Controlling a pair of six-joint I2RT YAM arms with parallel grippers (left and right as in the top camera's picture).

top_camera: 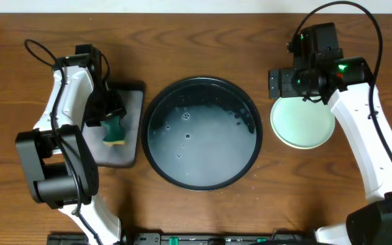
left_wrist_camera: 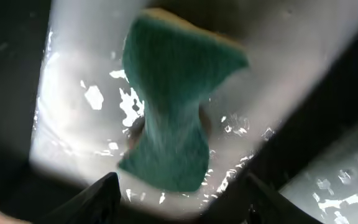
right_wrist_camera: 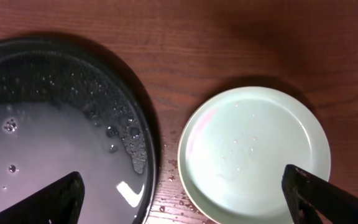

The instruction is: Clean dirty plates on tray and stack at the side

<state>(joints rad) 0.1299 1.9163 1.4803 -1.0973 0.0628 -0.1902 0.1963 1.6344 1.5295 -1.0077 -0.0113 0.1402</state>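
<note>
Blur smears the sponge (left_wrist_camera: 166,112) in the left wrist view, and the grey tray (left_wrist_camera: 73,124) under it has no clear outline. In the right wrist view the round tray (right_wrist_camera: 145,143) runs off the left and bottom edges. The fingers (right_wrist_camera: 55,202) of the right tool (right_wrist_camera: 182,202) are cut off below, and only one plate can be seen.

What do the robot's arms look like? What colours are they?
They are mostly white, with chunky black joints. The left arm and the right arm each have smooth white shells and a thin black cable looping off near the top. Small green lights glow on the right one. The jaws are black and taper to a point.
</note>
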